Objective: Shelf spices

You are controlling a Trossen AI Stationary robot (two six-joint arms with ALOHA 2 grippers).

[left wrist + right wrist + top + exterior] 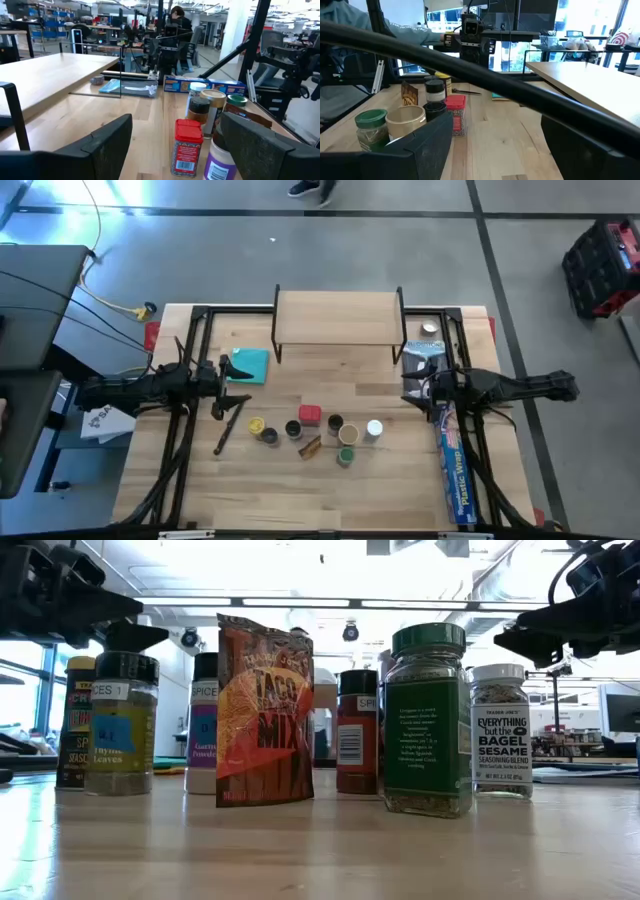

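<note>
1. Your left end effector (222,372) hangs above the tabletop (330,490), fingers spread wide w/ nothing between them, next to the teal cloth (249,365).
2. Your right end effector (412,387) hovers on the other side, also wide apart & empty, just beside the top end of the long blue box (453,465).
3. Spices sit grouped on the tabletop btwn the two arms, in front of the shelf: yellow-lid jar (257,425), dark-lid jar (269,436), black-lid jar (293,429), red box (309,416), tan-lid jar (335,426), green-lid jar (346,456), white-lid jar (374,429), brown-orange packet (310,447).
4. Low view: packet stands upright, reads taco mix; the white-lid jar (501,730) reads everything-bagel sesame blend.
5. Shelf (338,317) stands at the tabletop's far edge, centred, its top bare, well apart from the spices.
6. A roll of tape (429,329) lies near the shelf's right legs.
</note>
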